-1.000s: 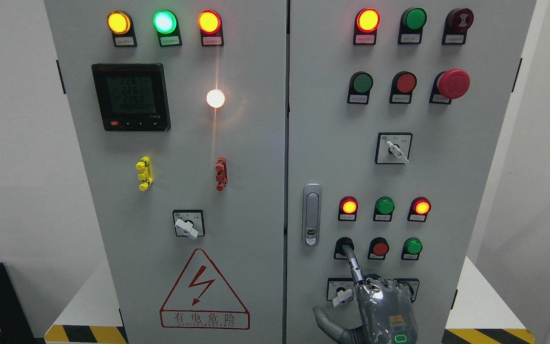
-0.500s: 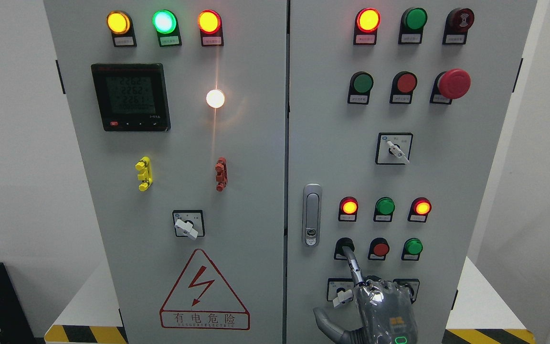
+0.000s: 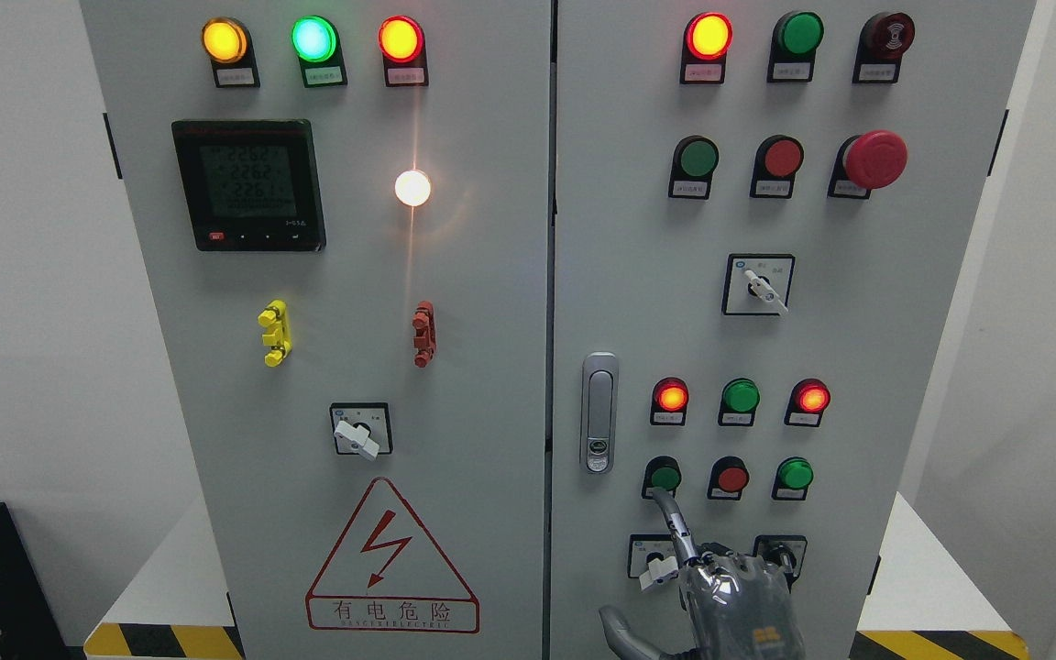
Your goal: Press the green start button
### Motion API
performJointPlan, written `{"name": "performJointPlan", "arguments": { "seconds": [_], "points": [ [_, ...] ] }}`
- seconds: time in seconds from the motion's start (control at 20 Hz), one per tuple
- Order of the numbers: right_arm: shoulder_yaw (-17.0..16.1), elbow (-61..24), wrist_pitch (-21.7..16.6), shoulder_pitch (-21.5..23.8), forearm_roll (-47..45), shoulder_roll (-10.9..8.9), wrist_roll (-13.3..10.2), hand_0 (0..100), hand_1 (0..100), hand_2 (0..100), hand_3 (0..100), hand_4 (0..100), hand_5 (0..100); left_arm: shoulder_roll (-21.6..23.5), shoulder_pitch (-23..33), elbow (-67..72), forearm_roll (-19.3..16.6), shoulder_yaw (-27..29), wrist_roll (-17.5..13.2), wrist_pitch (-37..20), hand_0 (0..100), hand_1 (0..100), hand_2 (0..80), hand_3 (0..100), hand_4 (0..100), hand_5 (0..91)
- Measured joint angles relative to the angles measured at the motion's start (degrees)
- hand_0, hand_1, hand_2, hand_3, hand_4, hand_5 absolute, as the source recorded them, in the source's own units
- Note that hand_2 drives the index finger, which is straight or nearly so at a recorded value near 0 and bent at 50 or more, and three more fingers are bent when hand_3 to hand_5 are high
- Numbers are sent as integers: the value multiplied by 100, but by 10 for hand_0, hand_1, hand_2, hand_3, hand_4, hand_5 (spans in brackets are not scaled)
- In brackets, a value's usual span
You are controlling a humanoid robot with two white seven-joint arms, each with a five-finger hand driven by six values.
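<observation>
Just above your right hand (image 3: 739, 600), right off the tip of its extended index finger (image 3: 675, 522), you've got the green start button (image 3: 665, 477), uncovered, with the fingertip sitting a touch below it. Your other fingers are curled in and the thumb sticks out left, holding nothing. Right of the fingertip you'll spot a red button (image 3: 731, 478), then another green button (image 3: 796, 473).

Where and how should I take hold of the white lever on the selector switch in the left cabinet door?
Pinch the white lever across its two long sides, near the lower-right tip, coming straight at the door from the front. It juts out from the black switch plate and slants down to the right, so that end gives the most turning leverage.
</observation>
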Motion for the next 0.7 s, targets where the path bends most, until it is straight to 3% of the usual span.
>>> {"name": "performJointPlan", "arguments": {
  "seconds": [0.1, 0.35, 0.55, 0.7],
  "points": [
    [-26, -113, -38, 84, -313, -1, -29, 166, 227, 0, 872, 826, 1000, 0, 0, 0, 0, 0, -6, 0, 120, 556, 0, 0, 0, 0],
    [-82, -360, -61, 263, -1534, 0, 241, 183, 207, 12, 837, 787, 993, 0, 0, 0, 0, 0, -19, 0, 120, 556, 0, 0, 0, 0],
    [-164, -572, 3, 475, -2502, 1, 448, 163, 216, 20, 792, 746, 895, 0, 0, 0, 0, 0, -2, 0, 120, 556, 0, 0, 0, 0],
    [-197, -802, 254, 662, -3290, 0, 652, 126, 237, 1, 732, 704, 819, 0, 0, 0, 0, 0, 8, 0, 120, 556, 0, 0, 0, 0]
  ]
}}
